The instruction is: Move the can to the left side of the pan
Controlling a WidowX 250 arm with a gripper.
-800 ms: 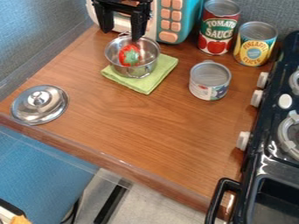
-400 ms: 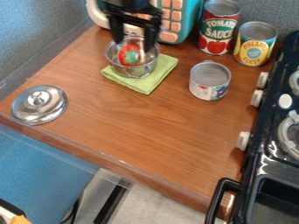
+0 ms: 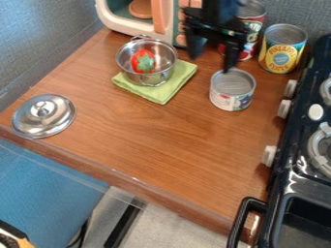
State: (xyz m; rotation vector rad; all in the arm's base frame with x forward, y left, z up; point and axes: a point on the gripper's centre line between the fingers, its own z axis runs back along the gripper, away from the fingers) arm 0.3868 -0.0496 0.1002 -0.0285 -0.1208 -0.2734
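shifting rightward across the top of the frame, the hand (image 3: 211, 63) had left its place over the pan (image 3: 151, 79) of the two earlier frames and now hung just above and behind the short can (image 3: 233, 88). it had come in front of the red can (image 3: 256, 25), hiding part of it, and had uncovered more of the toy microwave (image 3: 139, 30) at upper left. the cans and the pan had stayed put.

the hand pointed down from the top edge, open, its two fingers well apart. the short can stood upright on the bench (image 3: 161, 138), right of centre in the upper half, to the right of the pan.

there were three cans, counting the yellow can (image 3: 282, 55) at upper right; one pan with one toy strawberry (image 3: 142, 61) in it; one green cloth (image 3: 171, 87) under the pan; one lid (image 3: 43, 116) at left; and one stove (image 3: 283, 186) at right.
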